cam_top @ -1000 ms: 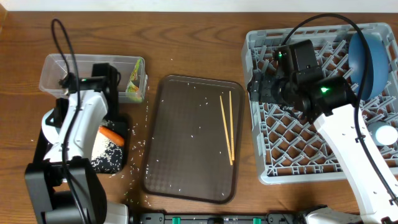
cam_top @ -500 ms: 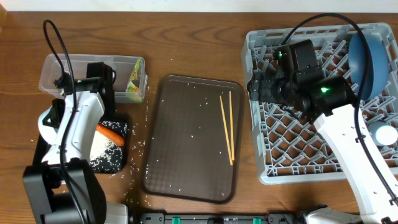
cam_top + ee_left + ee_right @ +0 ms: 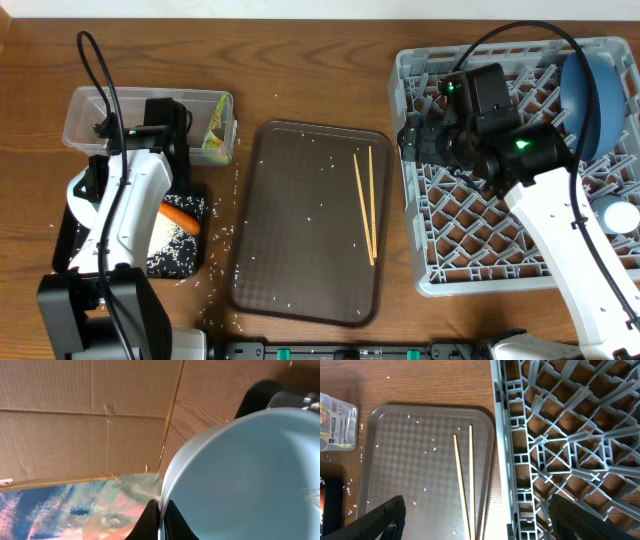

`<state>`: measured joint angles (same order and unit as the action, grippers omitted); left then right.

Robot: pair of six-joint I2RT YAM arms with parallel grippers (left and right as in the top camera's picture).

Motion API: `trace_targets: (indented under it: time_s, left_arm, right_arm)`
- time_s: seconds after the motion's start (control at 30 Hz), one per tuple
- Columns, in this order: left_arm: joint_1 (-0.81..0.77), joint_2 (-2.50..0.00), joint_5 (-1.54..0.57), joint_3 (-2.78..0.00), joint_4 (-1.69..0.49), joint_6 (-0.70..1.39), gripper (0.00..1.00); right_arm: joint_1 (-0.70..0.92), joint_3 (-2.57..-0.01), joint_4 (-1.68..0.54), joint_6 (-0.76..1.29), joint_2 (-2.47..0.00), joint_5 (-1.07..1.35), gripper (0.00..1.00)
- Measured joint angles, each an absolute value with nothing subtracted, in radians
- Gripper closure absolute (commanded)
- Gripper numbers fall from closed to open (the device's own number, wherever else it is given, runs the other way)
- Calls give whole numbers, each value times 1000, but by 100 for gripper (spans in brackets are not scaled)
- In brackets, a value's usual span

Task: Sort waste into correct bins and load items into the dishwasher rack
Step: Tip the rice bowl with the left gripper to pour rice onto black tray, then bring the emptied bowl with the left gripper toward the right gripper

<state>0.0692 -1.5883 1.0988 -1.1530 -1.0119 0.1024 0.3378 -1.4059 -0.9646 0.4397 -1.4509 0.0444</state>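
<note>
Two thin wooden chopsticks (image 3: 363, 200) lie on one brown serving tray (image 3: 290, 230). One grey plastic lattice rack (image 3: 470, 210) at three o'clock holds one dark-blue plate (image 3: 590, 90). Left pincer (image 3: 161, 512), at nine o'clock above one black tray, pinches the rim of one light-blue cup (image 3: 240, 475). Right pincer (image 3: 477, 510) hangs wide open, empty, at the rack's nine o'clock edge.

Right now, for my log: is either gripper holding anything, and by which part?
Left gripper pinches the light-blue cup by its rim; right gripper is open and empty.

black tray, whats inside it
An orange carrot and white rice lie in the black tray. The left arm covers its left part, hiding anything there.
</note>
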Motion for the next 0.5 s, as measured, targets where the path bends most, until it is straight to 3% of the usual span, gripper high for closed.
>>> trace_targets:
  time_s: [0.5]
  left_arm:
    - [70,-1570,1095,-1148,-1015,103,94]
  right_arm:
    - [338,-1406,-969,440,-1451,65,16]
